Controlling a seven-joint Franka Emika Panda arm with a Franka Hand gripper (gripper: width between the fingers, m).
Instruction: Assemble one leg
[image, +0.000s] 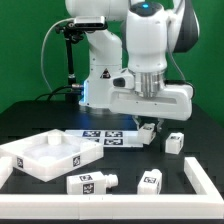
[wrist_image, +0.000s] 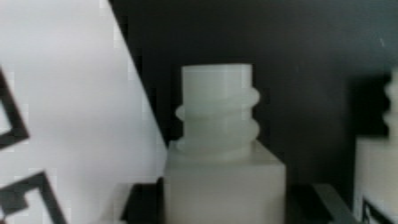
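Observation:
My gripper (image: 148, 127) hangs low over the table at the exterior view's right end of the marker board (image: 108, 136). In the wrist view a white leg (wrist_image: 222, 150) stands between my dark fingers (wrist_image: 153, 196), its ribbed peg pointing to the top of the picture. The jaws press on both of its sides, so my gripper (wrist_image: 237, 198) is shut on this leg. In the exterior view the held leg is visible below the fingers. Three more legs lie loose on the table: one (image: 173, 142) to the gripper's right and two near the front (image: 90, 182) (image: 150, 180).
The large square white panel (image: 45, 155) lies at the exterior view's left. A white raised bar (image: 205, 185) borders the table's front and right. In the wrist view the marker board (wrist_image: 54, 120) is close beside the held leg, and another white part (wrist_image: 381, 140) shows on its other side.

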